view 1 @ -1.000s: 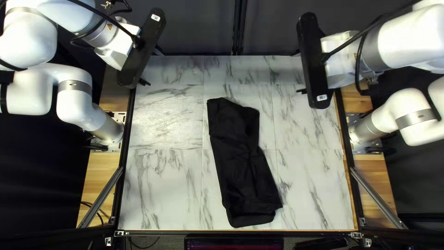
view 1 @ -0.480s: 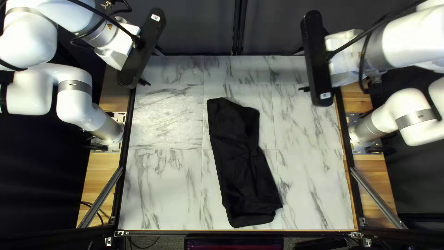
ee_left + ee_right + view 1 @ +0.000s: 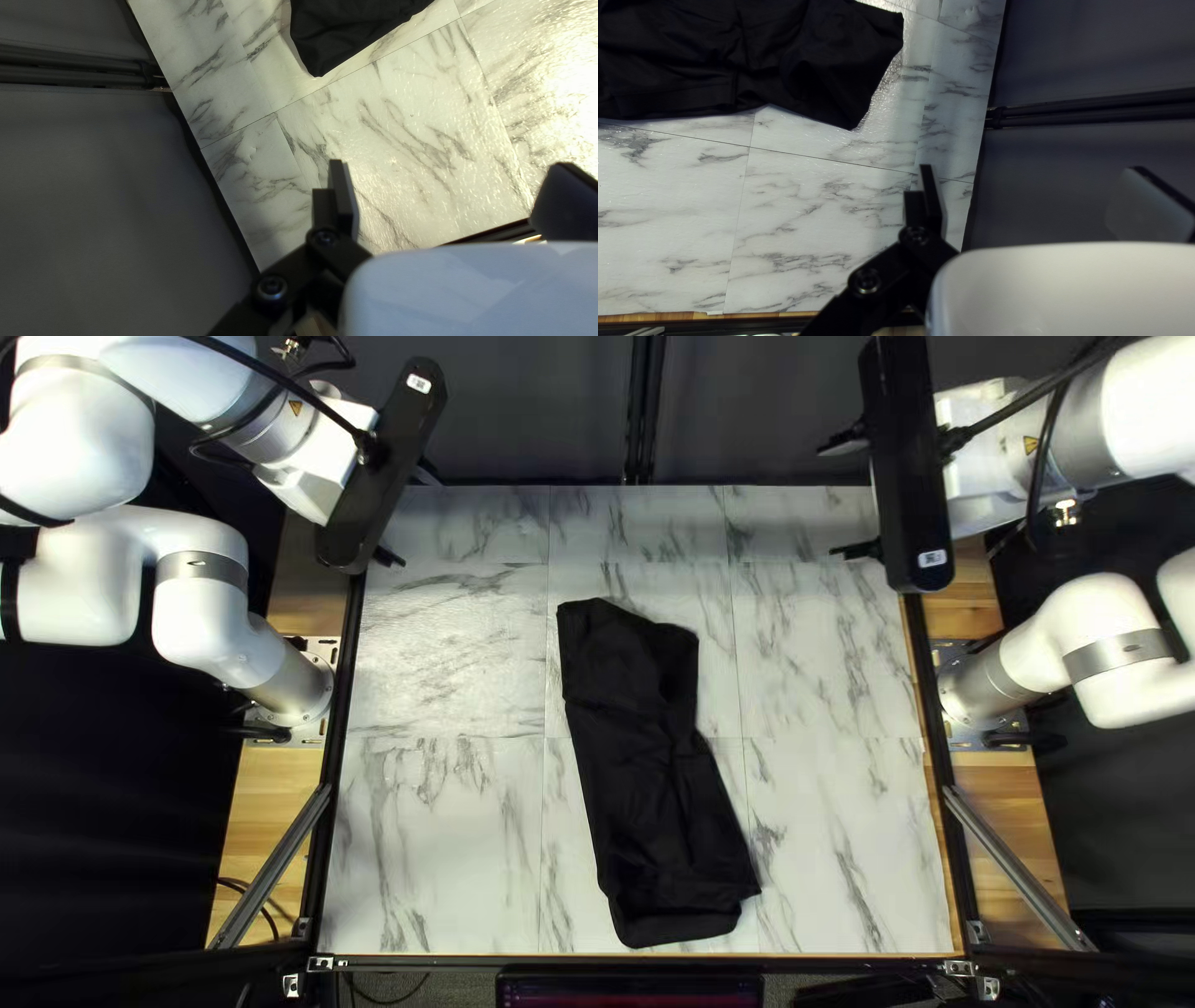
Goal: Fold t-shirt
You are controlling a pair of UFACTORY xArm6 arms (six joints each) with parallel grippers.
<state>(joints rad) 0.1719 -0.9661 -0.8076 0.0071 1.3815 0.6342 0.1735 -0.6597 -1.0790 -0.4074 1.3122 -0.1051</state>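
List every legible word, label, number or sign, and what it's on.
No legible words or numbers.
White label, left arm black bar: too small.
White label, right arm black bar: too small.
Yellow triangles, both arms: symbols too small.
Screen, near edge: unreadable.
T-shirt: no visible print.

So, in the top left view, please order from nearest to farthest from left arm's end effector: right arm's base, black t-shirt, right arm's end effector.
1. Black t-shirt, near the middle.
2. Right arm's end effector, far right corner.
3. Right arm's base, at right edge.
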